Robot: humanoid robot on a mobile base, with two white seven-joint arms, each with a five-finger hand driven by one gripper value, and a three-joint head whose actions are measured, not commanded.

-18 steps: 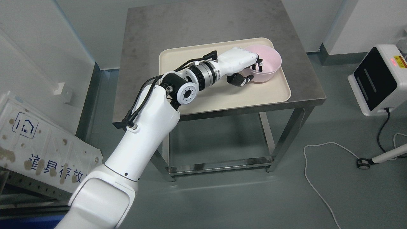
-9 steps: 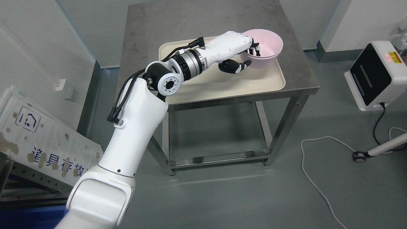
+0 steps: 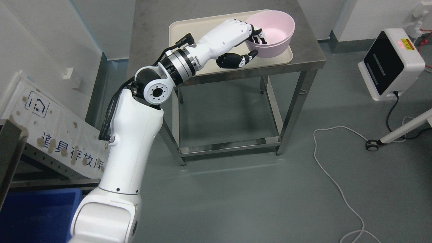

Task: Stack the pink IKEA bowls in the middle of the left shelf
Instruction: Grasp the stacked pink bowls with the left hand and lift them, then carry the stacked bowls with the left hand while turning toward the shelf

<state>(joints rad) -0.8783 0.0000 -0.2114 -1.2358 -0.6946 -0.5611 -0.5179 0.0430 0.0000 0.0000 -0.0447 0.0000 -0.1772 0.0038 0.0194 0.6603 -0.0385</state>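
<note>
The left hand grips the pink bowl at its near rim: the fingers hook over the edge into the bowl while the dark thumb presses against the outer wall from below. The bowl sits in the upper middle of the frame, tilted, and appears lifted clear of the cream tray on the steel table, though its far side may rest on the tray; I cannot tell. The right hand is out of view.

The step in hand looks like the carry: the bowl is picked up but not yet shelved. No shelf level is plainly visible; only a metal frame with a white signboard and a blue bin shows at the left edge. The next move likely calls for swinging the arm leftward while keeping the pinch firm, since a one-sided rim grip lets a bowl pivot or slip
</note>
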